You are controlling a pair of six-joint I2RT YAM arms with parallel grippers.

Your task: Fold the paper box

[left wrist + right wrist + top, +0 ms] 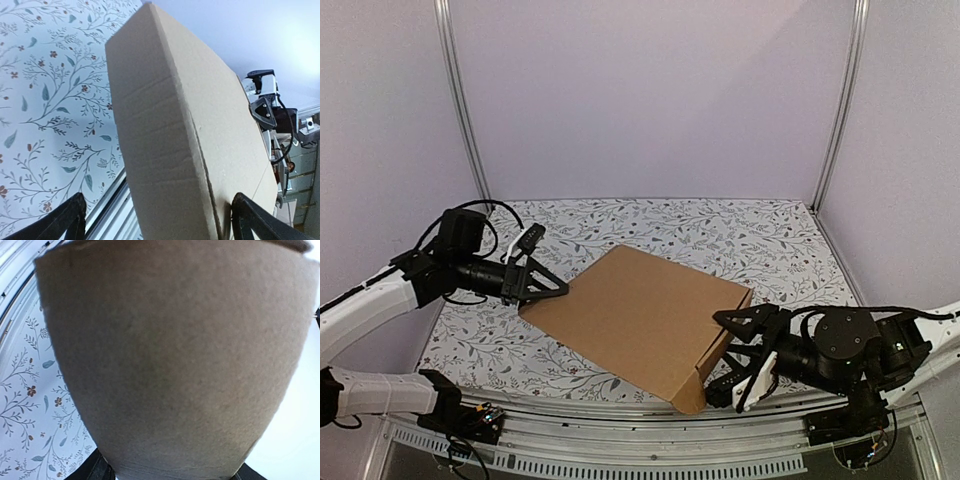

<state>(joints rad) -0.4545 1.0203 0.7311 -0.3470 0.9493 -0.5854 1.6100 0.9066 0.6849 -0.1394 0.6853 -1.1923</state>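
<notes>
The paper box is a plain brown cardboard box, closed and shallow, held askew well above the floral table. My left gripper is open at the box's left corner. In the left wrist view the box's side wall runs between the two black fingers; one finger rests by the lid and the other stands apart from the box. My right gripper is closed on and holds the box's right side wall near the front corner. That wall fills the right wrist view.
Lilac walls and two aluminium posts enclose the table on three sides. A metal rail runs along the near edge. The right arm shows beyond the box in the left wrist view.
</notes>
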